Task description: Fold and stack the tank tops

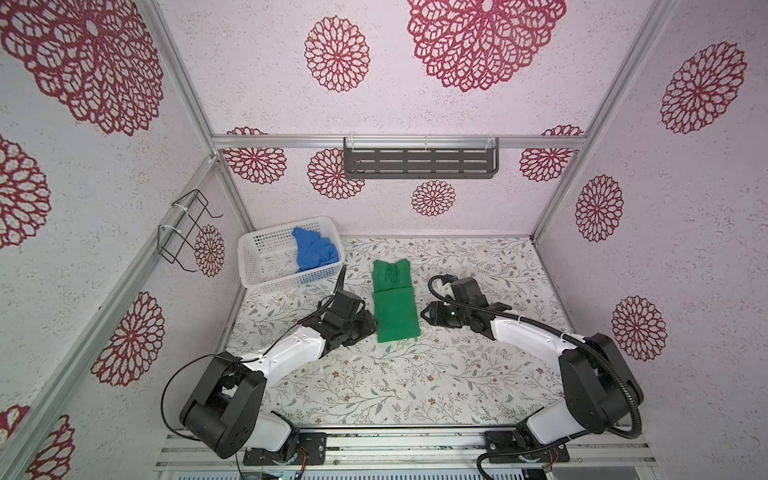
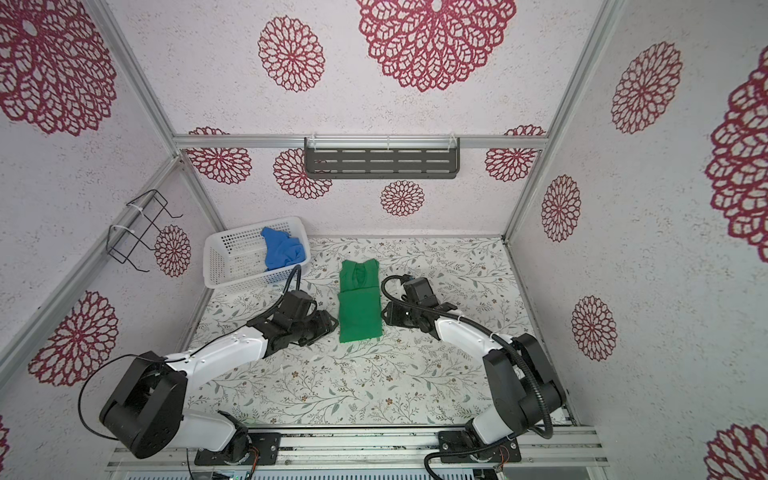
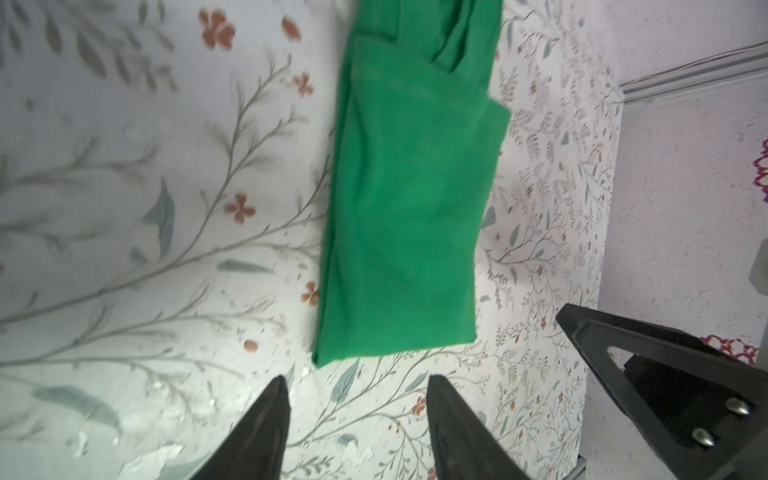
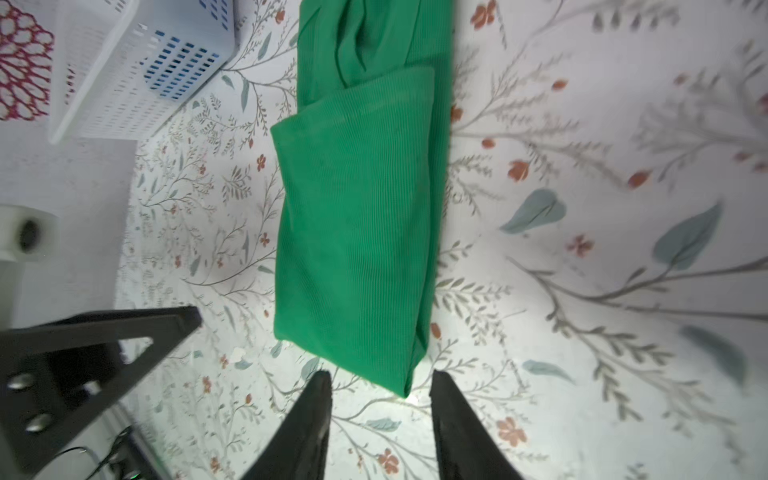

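The left gripper [image 3: 357, 395]: jaws spread, nothing between them, tips just beside the near-left corner of the green tank top [image 3: 407, 208]. The right gripper [image 4: 380, 409]: jaws also apart, empty, at the near-right corner. The green tank top lies folded into a narrow strip mid-table [image 1: 374, 382]. The blue tank top [image 1: 313, 251] sits crumpled in the white basket [image 1: 286, 286], far left.

Both top views are bright, evenly lit and sharp, with only thin soft shadows beside the green top [image 1: 395, 303]. In the wrist views its ribbing stays fairly crisp, while the floral table cover [image 4: 582, 249] stretches and smears away from it. Glare whitens the cover at its near corner.
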Controlling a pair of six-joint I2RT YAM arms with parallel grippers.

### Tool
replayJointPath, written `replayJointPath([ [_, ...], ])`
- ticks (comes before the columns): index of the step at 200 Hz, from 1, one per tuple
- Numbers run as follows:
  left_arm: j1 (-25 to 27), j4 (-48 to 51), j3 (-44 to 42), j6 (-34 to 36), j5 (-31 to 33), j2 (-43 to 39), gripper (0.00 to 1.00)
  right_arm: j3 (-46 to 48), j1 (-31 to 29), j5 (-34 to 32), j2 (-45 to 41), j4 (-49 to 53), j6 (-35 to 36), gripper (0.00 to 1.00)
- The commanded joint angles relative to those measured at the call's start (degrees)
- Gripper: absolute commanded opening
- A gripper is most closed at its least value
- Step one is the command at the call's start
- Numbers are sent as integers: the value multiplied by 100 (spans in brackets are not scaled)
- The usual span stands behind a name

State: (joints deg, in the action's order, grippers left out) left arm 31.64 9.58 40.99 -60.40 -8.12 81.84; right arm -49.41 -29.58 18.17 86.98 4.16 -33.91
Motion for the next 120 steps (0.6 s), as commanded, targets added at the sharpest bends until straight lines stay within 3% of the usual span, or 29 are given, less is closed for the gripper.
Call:
replayJointPath([
  [1,228,-502,-360,-763,3,-185,58,251,-127,599,-61,-351,-501,45],
  [45,598,-1785,-994,-1773,115,28,59,683,-294,755,169,-1061,-973,46],
  [120,741,-3413,-1514,-2598,570,1027,57,1052,-289,617,481,-1728,-1252,48],
])
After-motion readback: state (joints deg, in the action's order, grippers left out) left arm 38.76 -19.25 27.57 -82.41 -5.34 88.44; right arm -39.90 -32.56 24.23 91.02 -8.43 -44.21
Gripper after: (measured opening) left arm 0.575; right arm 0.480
